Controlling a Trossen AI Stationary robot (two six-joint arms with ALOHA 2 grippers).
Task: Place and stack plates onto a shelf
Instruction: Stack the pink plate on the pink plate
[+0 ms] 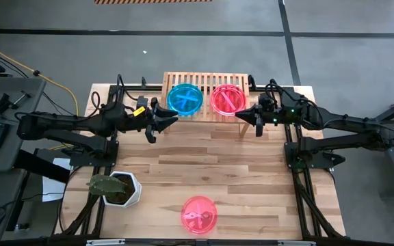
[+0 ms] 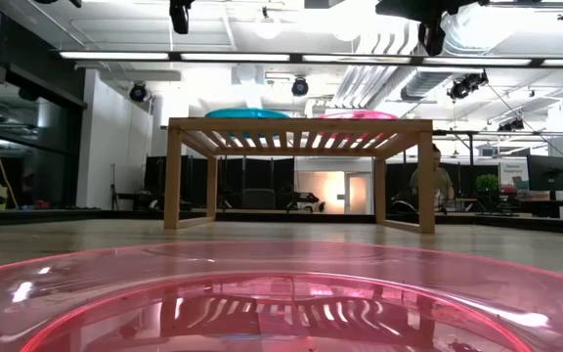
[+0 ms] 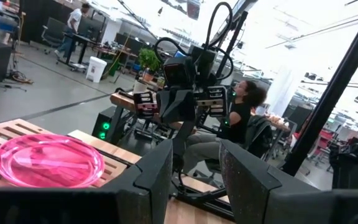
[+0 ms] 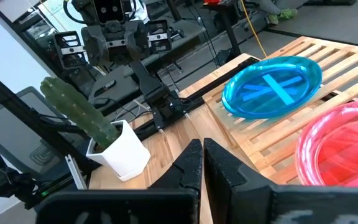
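A low slatted wood shelf stands at the table's far edge. On its top rest a teal plate on the left and a pink plate on the right; whether each is one plate or a stack, I cannot tell. Another pink plate lies flat near the table's near edge and fills the foreground of the low view. My left gripper hovers open just near-left of the shelf. My right gripper hovers shut just near-right of it. Both hold nothing.
A white hexagonal pot with a green plant stands at the table's near left. Bare tabletop lies between the shelf and the near pink plate. A seated person shows beyond the table in the left wrist view.
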